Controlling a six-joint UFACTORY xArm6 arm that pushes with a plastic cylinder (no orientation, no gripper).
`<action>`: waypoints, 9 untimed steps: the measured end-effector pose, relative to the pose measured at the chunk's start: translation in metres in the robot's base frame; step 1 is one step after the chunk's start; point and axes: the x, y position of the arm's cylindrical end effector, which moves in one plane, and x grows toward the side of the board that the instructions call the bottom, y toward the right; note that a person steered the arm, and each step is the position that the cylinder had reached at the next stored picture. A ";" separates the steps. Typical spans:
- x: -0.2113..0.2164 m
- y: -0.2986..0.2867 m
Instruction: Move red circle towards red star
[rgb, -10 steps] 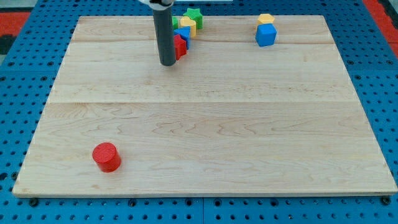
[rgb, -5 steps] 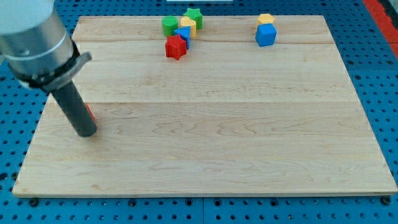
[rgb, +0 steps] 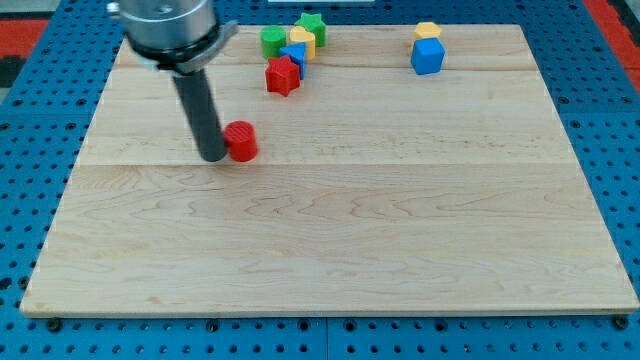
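Observation:
The red circle (rgb: 241, 141) is a short red cylinder standing on the wooden board left of centre. The red star (rgb: 283, 75) lies up and to the right of it, near the view's top. My tip (rgb: 213, 157) touches the red circle's left side. The rod rises from it towards the view's top left and hides part of the board behind it.
Next to the red star is a cluster: a green circle (rgb: 272, 40), a yellow block (rgb: 300, 40), a blue block (rgb: 296, 55) and a green star (rgb: 313, 24). At the top right a yellow block (rgb: 428, 30) sits behind a blue cube (rgb: 427, 56).
The red circle has gone from the board's bottom left up and to the right, much closer to the red star. My tip swung from the cluster to the left edge, then followed the circle.

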 end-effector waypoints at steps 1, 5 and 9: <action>-0.010 0.025; -0.020 0.079; -0.061 0.079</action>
